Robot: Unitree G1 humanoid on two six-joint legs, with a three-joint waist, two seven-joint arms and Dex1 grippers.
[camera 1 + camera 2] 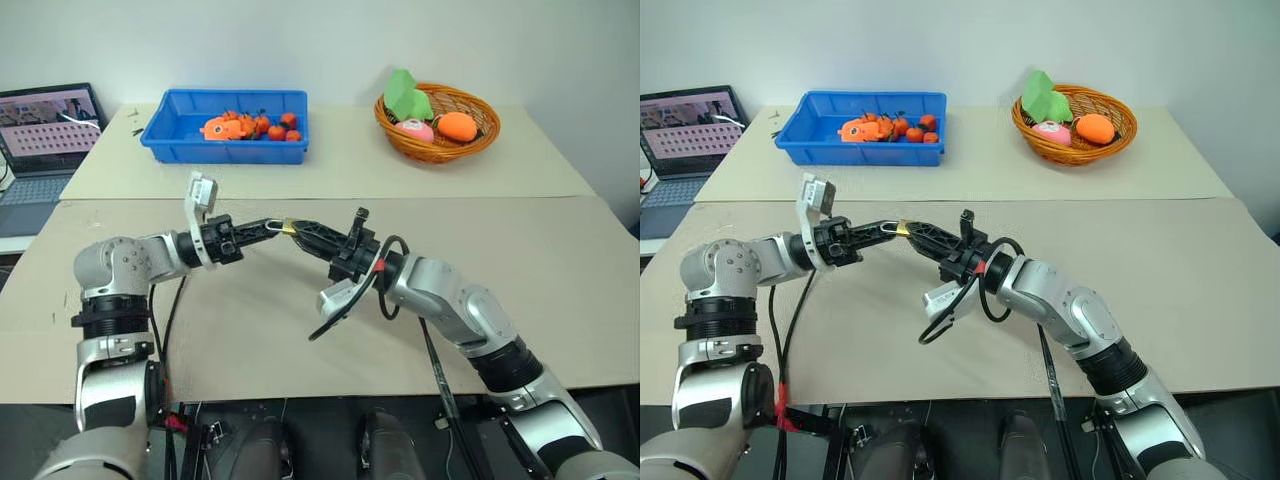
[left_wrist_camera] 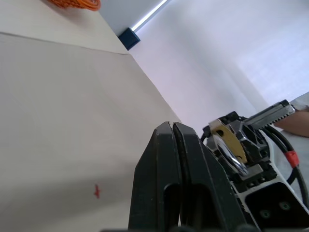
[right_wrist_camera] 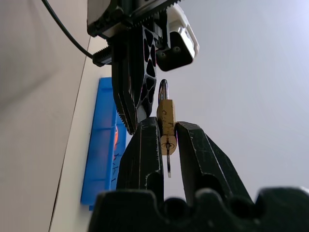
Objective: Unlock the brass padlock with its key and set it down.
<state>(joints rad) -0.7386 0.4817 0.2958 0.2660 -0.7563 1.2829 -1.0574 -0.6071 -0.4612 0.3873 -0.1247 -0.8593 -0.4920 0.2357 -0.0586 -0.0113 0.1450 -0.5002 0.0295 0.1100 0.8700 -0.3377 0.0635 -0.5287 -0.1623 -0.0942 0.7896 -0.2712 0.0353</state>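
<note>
My right gripper (image 1: 293,229) is shut on the brass padlock (image 3: 166,126), held above the middle of the table. The padlock's silvery shackle (image 3: 164,91) points away from the right wrist. A thin silvery strip, apparently the key (image 3: 169,164), sticks out of the padlock's other end between the right fingers. My left gripper (image 1: 272,227) comes in level from the left. Its fingers (image 2: 164,145) are pressed shut with nothing visible between them, and their tips sit right beside the padlock (image 2: 227,140) at the shackle end. I cannot tell whether they touch it.
A blue bin (image 1: 180,125) of small orange and red items stands at the back left, and a wicker basket (image 1: 470,100) of plush toys at the back right. A laptop (image 1: 45,130) sits at the far left. A tiny red speck (image 2: 97,191) marks the tabletop.
</note>
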